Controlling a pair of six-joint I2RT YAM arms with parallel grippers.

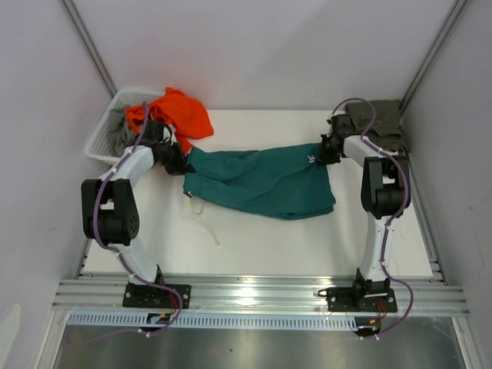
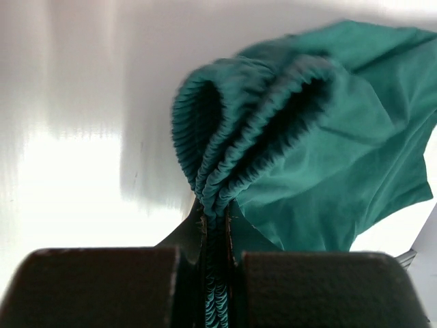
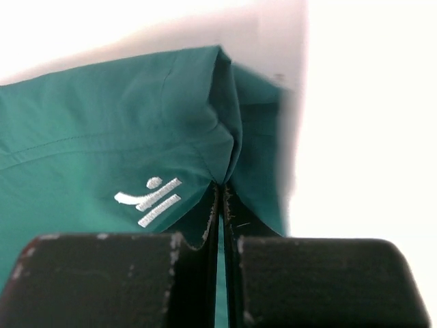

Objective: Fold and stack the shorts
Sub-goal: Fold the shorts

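We are pinching the teal shorts (image 1: pixel 261 181) over the desk (image 1: pixel 307 238): left hand (image 1: pixel 177 163) on the waistband (image 2: pixel 232 123), right hand (image 1: pixel 326 151) on a hem (image 3: pixel 225 130).

A: "Did the olive pair (image 1: pixel 388 123) show whole from above?"
B: "No; the right arm (image 1: pixel 380 188) crossed its near edge."
A: "And the teal pair (image 2: pixel 328 137)?"
B: "Cut off at the left wrist view's right edge (its waistband was gathered between the fingers (image 2: pixel 102 287))."
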